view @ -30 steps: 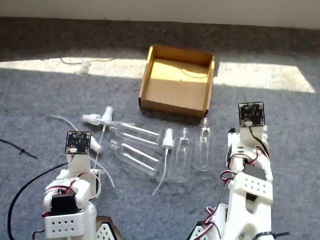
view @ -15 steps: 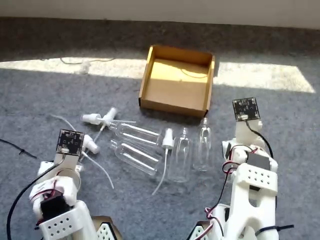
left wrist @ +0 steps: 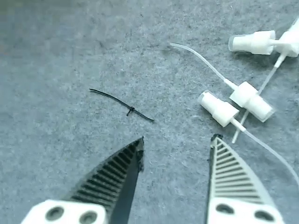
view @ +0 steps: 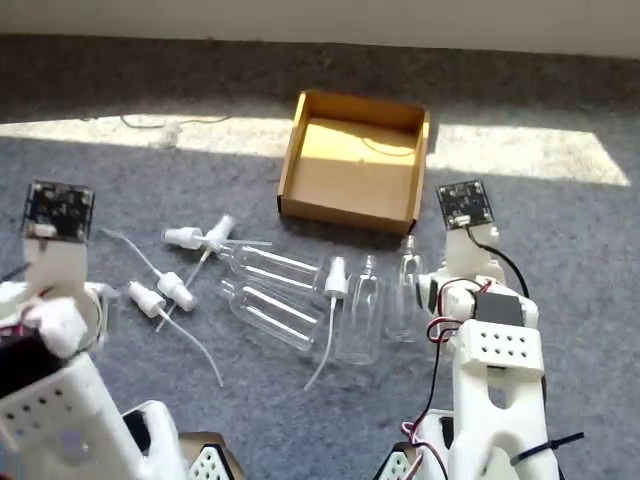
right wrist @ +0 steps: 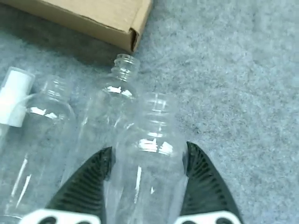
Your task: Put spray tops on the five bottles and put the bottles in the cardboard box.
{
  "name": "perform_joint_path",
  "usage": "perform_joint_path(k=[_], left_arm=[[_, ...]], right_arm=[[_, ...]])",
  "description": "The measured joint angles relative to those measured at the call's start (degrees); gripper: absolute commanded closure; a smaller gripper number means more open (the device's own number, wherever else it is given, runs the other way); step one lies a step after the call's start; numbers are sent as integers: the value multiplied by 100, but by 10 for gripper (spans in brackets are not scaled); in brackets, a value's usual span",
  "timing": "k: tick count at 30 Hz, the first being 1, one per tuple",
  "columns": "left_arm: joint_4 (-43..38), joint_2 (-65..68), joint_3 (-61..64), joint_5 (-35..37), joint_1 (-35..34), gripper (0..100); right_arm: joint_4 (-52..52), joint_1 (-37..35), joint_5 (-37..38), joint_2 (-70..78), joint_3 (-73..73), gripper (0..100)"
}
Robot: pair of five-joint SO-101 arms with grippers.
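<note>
While the right gripper (right wrist: 148,148) squeezes a clear bottle (right wrist: 149,154) between its two black fingers, the left gripper (left wrist: 177,139) hangs partly open over the gray carpet (left wrist: 56,56). Nothing is between the left fingers. Just past them lie four white spray tops (left wrist: 219,108) with thin tubes, close together. A small black tie (left wrist: 124,106) lies near them on the carpet.

The held bottle has no top on it. Its open neck points toward the cardboard box (right wrist: 84,18), which is near. Two open bottles (right wrist: 112,107) lie just beside the held one, and a fifth spray top (right wrist: 14,98) lies next to the farther of them.

Seen from above, the box sits at the far side of the carpet. Two slanted bottles (view: 272,265) lie on the carpet in the middle, between the two arms and outside the box.
</note>
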Motion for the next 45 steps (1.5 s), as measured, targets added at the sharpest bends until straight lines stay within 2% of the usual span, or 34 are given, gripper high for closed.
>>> perform_joint_path(k=[3,6,12,15,18,22,25,28,30,33,38,45], left_arm=[[202,1618,-1011,791,229,778],[220,2664,-1415,1591,334,778],[-202,3182,-1108,3007,624,778],[-659,3182,-571,3156,1081,778],[-932,3182,-202,2365,1978,778],[-985,3182,-185,607,3059,780],[-985,3200,-185,-1521,3103,780],[-1011,3200,-185,-3727,2796,779],[-1020,3200,-185,-4844,2523,779],[-1037,3200,-185,-5266,2189,779],[-1468,3587,-185,-5266,2127,778],[-1890,4897,-316,-5266,2127,778]], right_arm=[[0,0,-35,0,0,995],[0,-9,-35,0,0,995],[0,-9,-35,0,0,995],[0,-9,-35,0,0,995],[0,-9,-35,0,0,995],[0,-9,-35,0,0,995],[0,-9,-35,0,0,995],[0,-9,-35,0,0,995],[0,-9,-35,0,0,995],[0,-9,-35,0,0,995],[0,-9,-35,0,0,995],[0,-9,-35,0,0,995]])
